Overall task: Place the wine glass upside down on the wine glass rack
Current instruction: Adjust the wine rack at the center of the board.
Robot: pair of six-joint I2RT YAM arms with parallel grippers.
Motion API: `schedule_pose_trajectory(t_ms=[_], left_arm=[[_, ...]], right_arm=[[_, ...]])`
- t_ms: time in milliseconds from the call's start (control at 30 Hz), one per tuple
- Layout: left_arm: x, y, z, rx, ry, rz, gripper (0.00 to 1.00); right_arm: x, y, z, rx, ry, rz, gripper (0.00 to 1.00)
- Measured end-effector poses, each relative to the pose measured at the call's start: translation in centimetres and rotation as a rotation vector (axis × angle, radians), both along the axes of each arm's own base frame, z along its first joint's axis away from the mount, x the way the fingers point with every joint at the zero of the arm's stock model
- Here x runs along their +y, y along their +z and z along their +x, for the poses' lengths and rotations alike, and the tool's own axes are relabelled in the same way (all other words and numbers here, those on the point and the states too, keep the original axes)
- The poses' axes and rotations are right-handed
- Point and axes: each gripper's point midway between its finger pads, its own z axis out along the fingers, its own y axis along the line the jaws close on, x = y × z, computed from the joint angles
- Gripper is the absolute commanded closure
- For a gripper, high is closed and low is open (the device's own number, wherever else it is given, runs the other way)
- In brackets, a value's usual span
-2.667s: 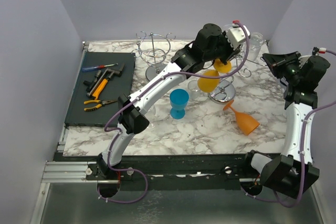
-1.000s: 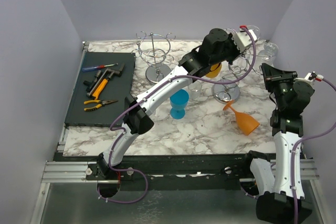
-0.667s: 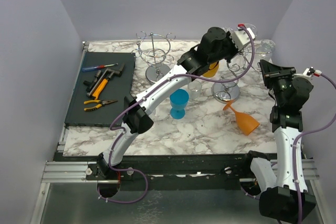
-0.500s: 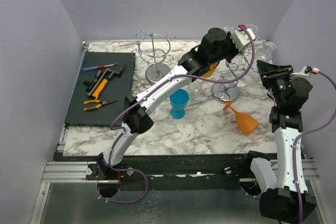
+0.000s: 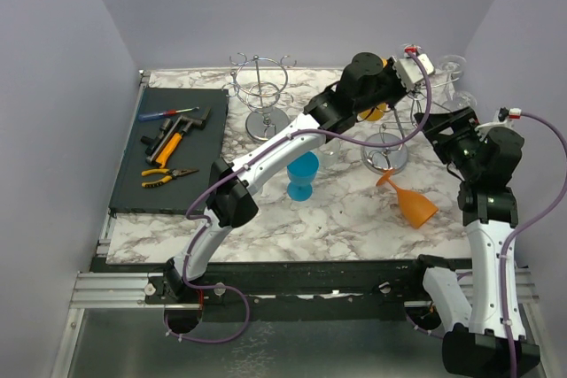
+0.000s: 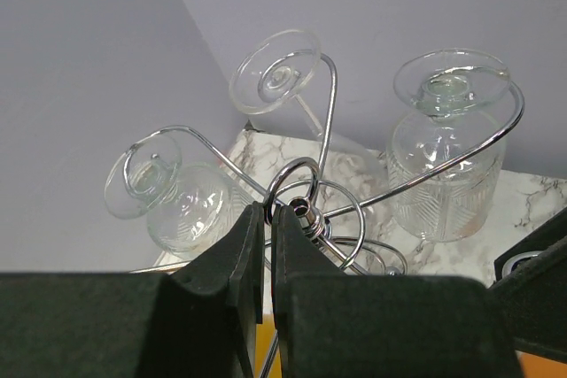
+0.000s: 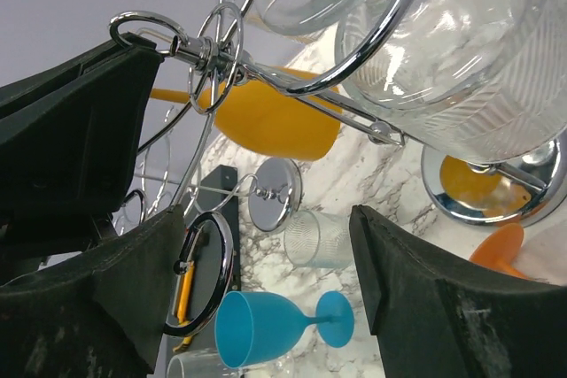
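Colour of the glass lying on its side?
Orange; the glass shows best in the top external view.

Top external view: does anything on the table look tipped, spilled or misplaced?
Yes: an orange wine glass lies tipped on its side on the table, beside the base of the right-hand wine glass rack, not standing or hanging. The blue goblet stands upright.

top: high overhead, facing down, far | wrists: close, angled forward and down, sharing wine glass rack (image 6: pixel 303 210)
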Motion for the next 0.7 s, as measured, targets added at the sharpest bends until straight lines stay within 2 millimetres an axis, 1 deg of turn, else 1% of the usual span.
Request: schedule_pose_trajectory(t_ms=[167, 233, 333, 400, 567, 700], left_arm=[[0.1, 0.0, -0.2, -0.001, -0.003, 0.003, 1.00], [0.1, 0.0, -0.2, -0.003, -0.003, 0.004, 1.00], [0.2, 0.0, -0.1, -0.007, 0.002, 0.005, 1.00], [0.3, 0.0, 0.1, -0.013, 0.013, 0.007, 1.00], [0.5, -0.1, 0.6, -0.021, 0.026, 0.006, 1.00], [0.4, -0.1, 0.7, -0.023, 0.028, 0.003, 1.00]], right_arm=[[-0.1, -0.2, -0.3, 0.011, -0.005, -0.013, 0.23], [-0.2, 0.1, -0.4, 0.012, -0.006, -0.022, 0.22], [-0.2, 0.6, -0.7, 0.021, -0.003, -0.048, 0.19], [-0.3, 1.3, -0.8, 0.026, 0.002, -0.069, 0.18], [-0.5, 4.3, -0.3, -0.011, 0.011, -0.125, 0.18], [-0.6, 5.6, -0.2, -0.038, 0.014, -0.155, 0.20]])
